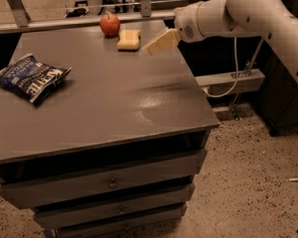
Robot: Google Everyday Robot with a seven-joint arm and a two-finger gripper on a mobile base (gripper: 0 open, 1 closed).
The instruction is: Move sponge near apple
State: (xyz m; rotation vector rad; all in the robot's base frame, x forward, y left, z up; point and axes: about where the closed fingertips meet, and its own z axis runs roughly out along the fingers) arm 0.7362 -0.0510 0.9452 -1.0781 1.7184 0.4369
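The pale-yellow sponge [128,39] lies flat on the grey table [104,98] at its far edge. It is just right of the red apple [110,25], almost touching it. My gripper [160,42] hovers a little to the right of the sponge, apart from it, over the table's far right part. It is open and holds nothing. The white arm [238,9] reaches in from the upper right.
A blue chip bag [31,78] lies at the table's left side. A metal rail [69,21] runs behind the table's far edge. The table's right edge drops to a speckled floor [253,182]. Drawers [109,185] sit under the tabletop.
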